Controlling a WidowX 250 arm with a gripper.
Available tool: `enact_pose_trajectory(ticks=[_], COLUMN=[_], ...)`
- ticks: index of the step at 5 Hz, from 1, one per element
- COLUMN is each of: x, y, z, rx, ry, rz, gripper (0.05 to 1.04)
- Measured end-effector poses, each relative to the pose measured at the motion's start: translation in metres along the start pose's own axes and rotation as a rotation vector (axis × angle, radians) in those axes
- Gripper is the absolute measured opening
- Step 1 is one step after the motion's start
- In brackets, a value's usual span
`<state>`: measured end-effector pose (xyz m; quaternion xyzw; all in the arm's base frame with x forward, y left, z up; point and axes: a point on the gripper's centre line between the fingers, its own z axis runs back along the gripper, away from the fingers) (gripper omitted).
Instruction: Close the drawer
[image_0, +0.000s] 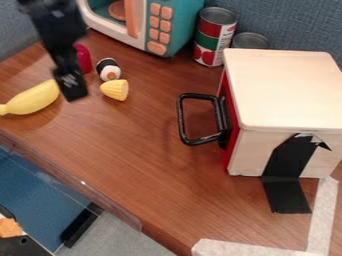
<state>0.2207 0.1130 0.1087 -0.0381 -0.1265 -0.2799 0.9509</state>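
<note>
The drawer's red front (230, 120) stands flush or nearly flush against the wooden box (290, 90) at the right. Its black handle (182, 120) sticks out toward the left. My gripper (71, 90) hangs at the upper left, well away from the handle, beside the banana and the small toy foods. I cannot make out a gap between its fingertips.
A yellow banana (33, 98), a corn piece (115, 90), a sushi piece (107, 69) and a red object (83, 58) lie near the gripper. Behind stand a toy microwave (160, 27) and two cans (214, 36). Black tape (287, 172) holds the box down.
</note>
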Motion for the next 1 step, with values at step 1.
enact_pose_trajectory(ticks=[1], x=[-0.0140], y=[-0.0018], z=[0.0248], rx=[0.058], ry=[0.174], rz=[0.116], gripper=[0.999])
